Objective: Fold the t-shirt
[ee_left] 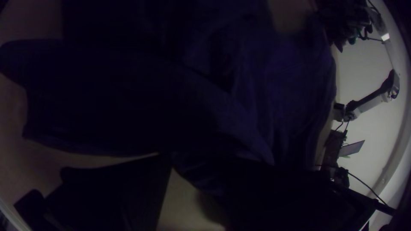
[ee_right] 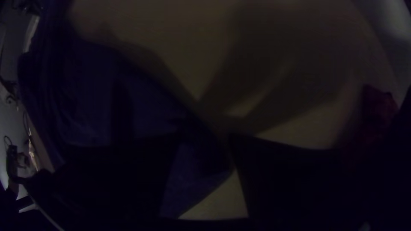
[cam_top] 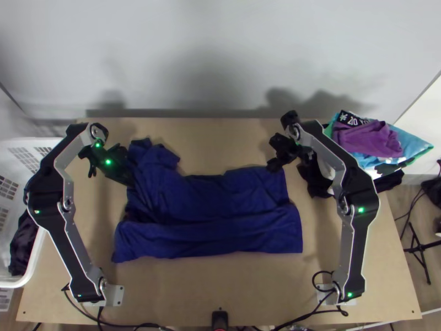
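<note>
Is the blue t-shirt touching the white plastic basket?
Apart. The top view shows it: bare wooden table lies between the blue t-shirt and the white plastic basket's rim.

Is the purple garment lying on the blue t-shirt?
No, the purple garment lies on the clothes pile at the top view's right, apart from the blue t-shirt.

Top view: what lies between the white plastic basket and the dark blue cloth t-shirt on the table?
Between the basket and the t-shirt, the top view shows the left arm's black and silver-grey links, with bare light wooden table beside them.
</note>
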Motion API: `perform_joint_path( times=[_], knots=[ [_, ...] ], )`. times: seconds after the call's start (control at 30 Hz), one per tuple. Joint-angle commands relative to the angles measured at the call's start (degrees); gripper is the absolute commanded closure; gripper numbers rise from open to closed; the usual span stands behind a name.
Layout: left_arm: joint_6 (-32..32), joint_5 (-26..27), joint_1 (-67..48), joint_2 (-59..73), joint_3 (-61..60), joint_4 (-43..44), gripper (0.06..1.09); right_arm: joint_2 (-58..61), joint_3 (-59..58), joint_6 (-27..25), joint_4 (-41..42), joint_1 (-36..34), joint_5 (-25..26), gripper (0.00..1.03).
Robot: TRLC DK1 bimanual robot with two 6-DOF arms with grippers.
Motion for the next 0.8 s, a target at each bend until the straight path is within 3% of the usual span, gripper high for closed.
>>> perform_joint_path(
  times=[0.0,0.07,0.1,0.3,0.43,0.57,0.77],
  knots=[
    [-1.13,1.61,-0.69,0.39,0.13,-0.93,0.69,-0.13,0.07,0.13,-0.45,0.40,0.04,0.55],
    [-1.04,2.14,-0.87,0.04,-0.13,-1.10,0.70,-0.22,-0.02,0.13,-0.89,0.57,0.04,0.56],
    [-1.13,2.49,-0.95,-0.04,-0.13,-1.10,0.75,-0.22,-0.02,0.13,-1.15,0.66,0.04,0.59],
    [-1.22,3.37,-1.57,-0.31,-0.31,-1.63,0.87,-0.31,-0.54,0.13,-1.33,0.75,0.04,0.78],
    [-2.71,4.43,-1.83,-0.40,0.57,-1.72,1.03,-0.48,-0.10,-0.58,-1.77,0.66,0.04,0.94],
    [-2.71,5.39,-1.83,-0.31,0.66,-1.81,1.05,-0.66,0.69,-0.93,-2.21,0.22,0.04,1.00],
    [-4.56,6.01,-0.34,-0.75,4.18,-0.40,1.05,-1.01,3.76,-1.19,-3.70,-1.27,0.04,1.00]
  ],
)
